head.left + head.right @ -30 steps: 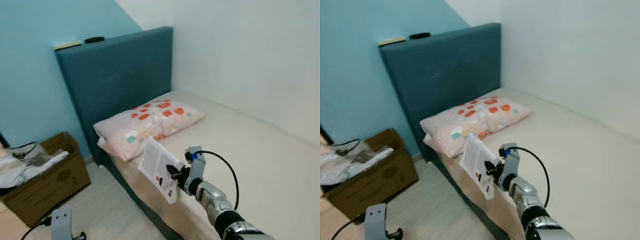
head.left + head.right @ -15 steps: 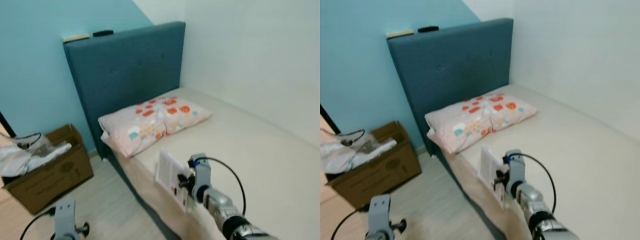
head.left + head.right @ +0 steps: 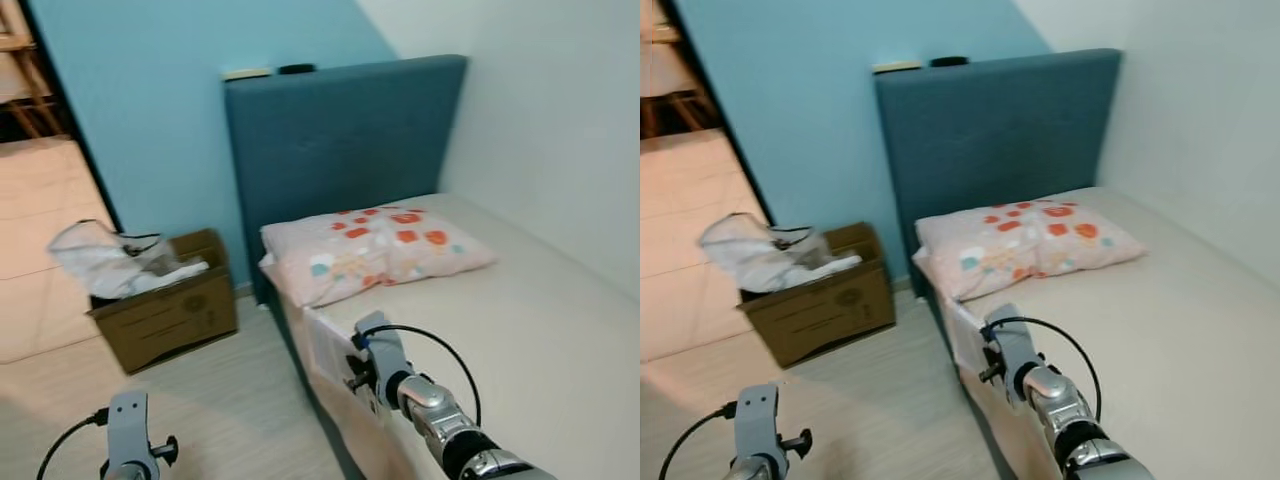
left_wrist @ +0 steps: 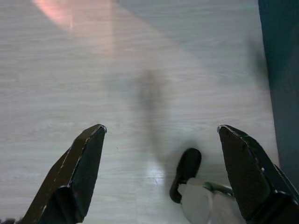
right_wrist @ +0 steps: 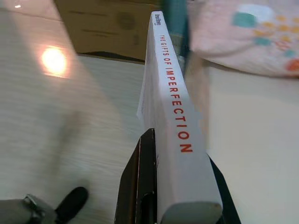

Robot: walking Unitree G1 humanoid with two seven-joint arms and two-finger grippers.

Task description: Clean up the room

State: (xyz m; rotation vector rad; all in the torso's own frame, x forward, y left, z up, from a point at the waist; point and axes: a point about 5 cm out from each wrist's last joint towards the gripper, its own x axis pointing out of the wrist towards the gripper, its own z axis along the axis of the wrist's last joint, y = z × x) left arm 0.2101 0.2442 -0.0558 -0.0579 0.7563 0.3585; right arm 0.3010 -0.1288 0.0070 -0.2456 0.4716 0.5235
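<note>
A white book (image 3: 327,348) with red spine lettering (image 5: 175,116) is held upright, spine up, in my right gripper (image 3: 358,372), which is shut on it at the near edge of the bed (image 3: 530,330). In the right wrist view the black fingers (image 5: 140,186) clamp the book's covers, with wooden floor and the bed edge beyond. My left gripper (image 4: 161,128) hangs open above the pale wooden floor, nothing between its fingers; its wrist (image 3: 127,435) shows at the lower left.
A patterned pillow (image 3: 375,250) lies against the teal headboard (image 3: 340,140), with two small items (image 3: 270,72) on its top. A cardboard box (image 3: 170,310) holding white bags (image 3: 110,262) stands by the blue wall. A doorway (image 3: 40,180) opens at the left.
The camera has swung left, so the doorway comes into view. The book stays in my right gripper, now lower and edge-on beside the bed.
</note>
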